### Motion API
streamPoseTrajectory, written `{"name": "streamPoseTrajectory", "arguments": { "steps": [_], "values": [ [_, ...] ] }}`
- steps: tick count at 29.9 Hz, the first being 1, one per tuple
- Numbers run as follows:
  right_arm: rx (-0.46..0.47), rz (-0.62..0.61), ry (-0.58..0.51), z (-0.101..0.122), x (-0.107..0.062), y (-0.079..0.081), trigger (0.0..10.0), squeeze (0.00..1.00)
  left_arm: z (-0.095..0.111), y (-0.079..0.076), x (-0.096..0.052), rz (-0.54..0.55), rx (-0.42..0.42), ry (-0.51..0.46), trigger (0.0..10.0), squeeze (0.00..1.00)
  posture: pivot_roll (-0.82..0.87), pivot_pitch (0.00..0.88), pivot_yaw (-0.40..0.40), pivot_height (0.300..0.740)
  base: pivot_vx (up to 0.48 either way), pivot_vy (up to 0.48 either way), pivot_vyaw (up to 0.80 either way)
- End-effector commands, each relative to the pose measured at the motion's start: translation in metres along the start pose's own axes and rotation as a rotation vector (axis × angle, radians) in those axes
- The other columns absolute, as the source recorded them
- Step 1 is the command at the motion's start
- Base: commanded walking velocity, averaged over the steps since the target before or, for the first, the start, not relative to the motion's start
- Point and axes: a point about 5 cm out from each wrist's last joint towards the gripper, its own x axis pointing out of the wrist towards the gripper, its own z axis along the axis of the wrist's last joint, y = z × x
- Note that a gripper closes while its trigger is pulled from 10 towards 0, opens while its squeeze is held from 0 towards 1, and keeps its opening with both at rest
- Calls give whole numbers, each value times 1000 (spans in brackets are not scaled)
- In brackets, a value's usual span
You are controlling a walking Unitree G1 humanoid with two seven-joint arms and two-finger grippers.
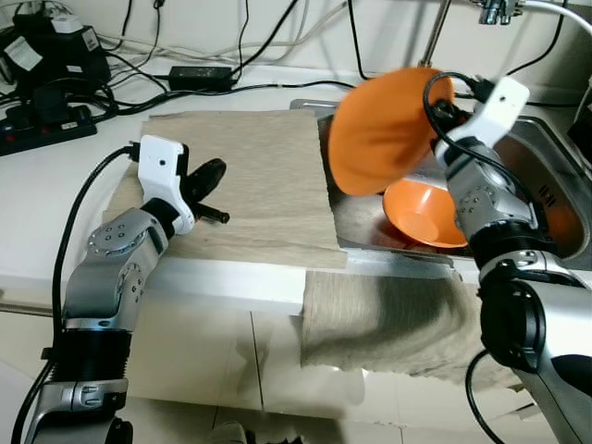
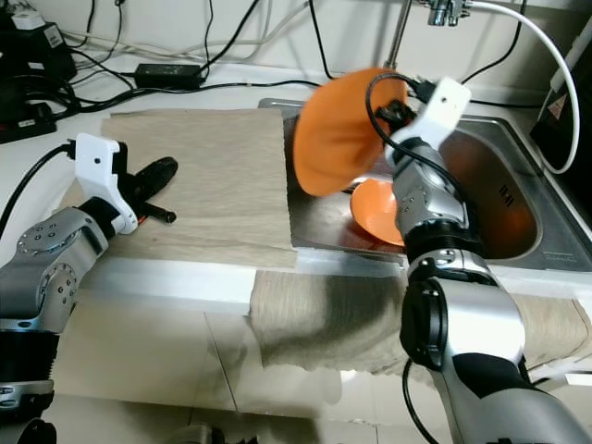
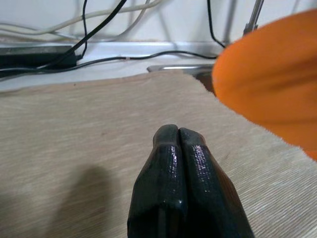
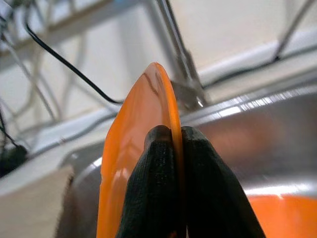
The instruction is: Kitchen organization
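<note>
Item one: we log an orange bowl (image 1: 379, 129) held tilted on edge in the air above the left part of the steel sink (image 1: 546, 176), its rim clamped by the right pincer (image 4: 171, 148), whose two black fingers press tight on either side of the rim. Item two: a second orange bowl (image 1: 421, 213) lies in the sink basin directly beneath the held one.

Item three: the left pincer (image 1: 208, 176) hangs low over a beige cloth mat (image 1: 250, 176), fingers pressed together and holding nothing.

The surface (image 1: 55, 185) is white; the mat covers it just left of the sink, and another beige cloth (image 1: 388, 314) hangs over the front edge below the sink. At the back left we count a black power strip (image 1: 46, 125), a black adapter (image 1: 199, 76) and several dark cables (image 1: 268, 37) trailing along a pale wall. A faucet (image 2: 444, 11) stands behind the sink.

The right wrist view gives the bowl's rim edge-on between the fingertips, which the head views show less plainly. The left wrist view gives the seam between the shut left fingers (image 3: 168, 183) and the mat's weave up close.
</note>
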Motion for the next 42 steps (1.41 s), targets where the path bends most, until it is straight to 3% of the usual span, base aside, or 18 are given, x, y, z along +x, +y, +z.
{"name": "streamPoseTrajectory", "arguments": {
  "steps": [1,7,13,15,21,22,35,36,37,38,39,40,41,42],
  "values": [
    [-26,-14,-38,7,0,-5,0,0,3,1,2,-4,13,-5,10000,0,83,6,10,740,0,0,0],
    [-47,-41,10,-8,-4,-11,0,0,3,1,3,-5,16,-3,10000,0,84,6,10,740,0,0,0],
    [-158,-63,100,-30,-9,-14,0,0,4,1,3,-7,18,-1,10000,0,88,6,9,740,0,0,0],
    [-248,-73,154,-42,-12,-16,0,0,3,2,3,-7,19,-1,10000,0,90,7,8,740,0,0,0],
    [-266,-78,189,-50,-14,-15,0,0,4,2,3,-6,23,0,10000,0,93,6,6,740,0,0,0],
    [-267,-77,191,-51,-14,-14,0,996,4,2,3,-6,24,0,10000,0,92,6,6,740,0,0,0],
    [-352,-66,239,-64,-18,-11,0,1000,4,3,3,-6,31,0,10000,0,94,3,5,740,0,0,0],
    [-374,-69,247,-65,-19,-11,3137,1000,4,3,3,-6,31,1,10000,0,94,4,5,740,0,0,0],
    [-381,-66,251,-66,-19,-11,8078,1000,4,3,3,-7,31,1,10000,0,94,4,5,740,0,0,0],
    [-386,-61,256,-67,-19,-11,9137,1000,4,3,3,-7,32,1,10000,0,94,4,5,740,0,0,0],
    [-389,-58,259,-68,-20,-11,9137,1000,4,3,3,-8,32,2,10000,0,94,4,5,740,0,0,0],
    [-395,-56,263,-69,-20,-11,6667,1000,4,3,3,-8,32,2,10000,0,94,3,5,740,0,0,0],
    [-405,-56,270,-71,-21,-11,4941,1000,4,3,3,-8,32,2,10000,0,94,3,5,740,0,0,0],
    [-419,-59,283,-73,-22,-12,6902,1000,4,3,3,-9,33,2,10000,0,94,4,5,740,0,0,0]
  ]
}}
